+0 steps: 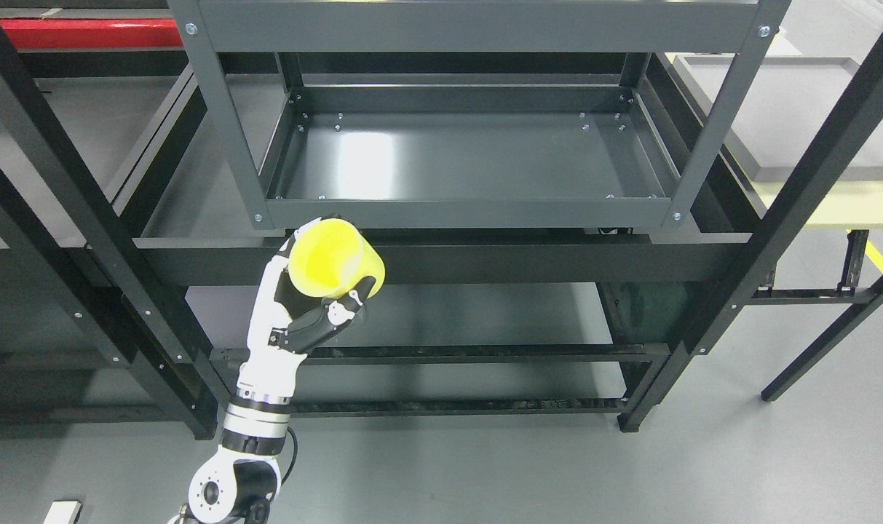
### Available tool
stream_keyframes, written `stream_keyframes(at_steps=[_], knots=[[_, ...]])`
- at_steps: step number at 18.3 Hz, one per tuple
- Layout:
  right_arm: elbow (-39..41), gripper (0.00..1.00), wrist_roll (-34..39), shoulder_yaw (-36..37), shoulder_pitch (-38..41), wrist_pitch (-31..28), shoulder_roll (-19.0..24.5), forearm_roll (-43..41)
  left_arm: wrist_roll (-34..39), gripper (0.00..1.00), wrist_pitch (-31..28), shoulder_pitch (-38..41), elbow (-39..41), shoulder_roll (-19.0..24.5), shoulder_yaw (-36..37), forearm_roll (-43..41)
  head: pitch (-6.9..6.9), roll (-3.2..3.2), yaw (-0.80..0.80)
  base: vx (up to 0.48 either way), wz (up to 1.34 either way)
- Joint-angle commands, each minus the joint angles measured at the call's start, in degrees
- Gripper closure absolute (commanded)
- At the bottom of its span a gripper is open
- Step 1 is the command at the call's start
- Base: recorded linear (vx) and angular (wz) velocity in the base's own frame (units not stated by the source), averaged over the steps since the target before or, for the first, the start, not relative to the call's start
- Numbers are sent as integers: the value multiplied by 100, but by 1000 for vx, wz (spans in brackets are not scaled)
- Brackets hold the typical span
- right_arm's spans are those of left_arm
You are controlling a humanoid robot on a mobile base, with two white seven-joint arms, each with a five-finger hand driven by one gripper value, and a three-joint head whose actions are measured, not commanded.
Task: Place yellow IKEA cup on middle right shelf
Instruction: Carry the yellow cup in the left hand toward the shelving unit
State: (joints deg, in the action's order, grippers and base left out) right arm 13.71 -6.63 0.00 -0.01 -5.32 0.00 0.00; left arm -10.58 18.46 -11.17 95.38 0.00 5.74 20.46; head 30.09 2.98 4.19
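- grey smooth floor (485,473) fills the lower part of the head view, with a yellow line (881,258) on it at the far right.
- dark grey metal shelf unit (470,211) stands in the middle; its tray-like shelf (477,156) has a raised rim and a glossy bare surface.
- black frame posts (70,189) slant across the left side, and another black post (812,182) slants down the right.
- red bar (84,33) runs along the top left behind the frames.
- left hand (306,306) rises from the lower left on a white and black arm, wrist joint near the bottom edge.
- its fingers (339,313) are wrapped around the yellow cup (335,258), clamped on its lower side.
- the cup is tilted, held just below the front left corner of the grey shelf rim, in front of a black crossbar (521,262).
- small white object (62,511) lies on the floor at the bottom left corner.
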Motion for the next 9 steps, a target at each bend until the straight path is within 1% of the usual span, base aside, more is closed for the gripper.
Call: stream_keyframes(at_steps=[1, 5, 6, 9], knots=[[0, 1, -5, -97, 80, -5, -100, -141, -5, 97, 8, -350, 24, 100, 637, 2, 0, 0, 0, 51, -85], [0, 1, -5, -97, 80, -5, -100, -141, 4, 97, 122, -894, 33, 100, 1472, 2, 0, 0, 0, 47, 18], [0, 1, -5, -97, 80, -5, -100, -141, 4, 97, 122, -1139, 42, 100, 1735, 2, 0, 0, 0, 41, 0], [0, 1, -5, -97, 80, -5, -100, -141, 4, 97, 87, -1912, 95, 100, 2228, 10, 0, 0, 0, 50, -26]])
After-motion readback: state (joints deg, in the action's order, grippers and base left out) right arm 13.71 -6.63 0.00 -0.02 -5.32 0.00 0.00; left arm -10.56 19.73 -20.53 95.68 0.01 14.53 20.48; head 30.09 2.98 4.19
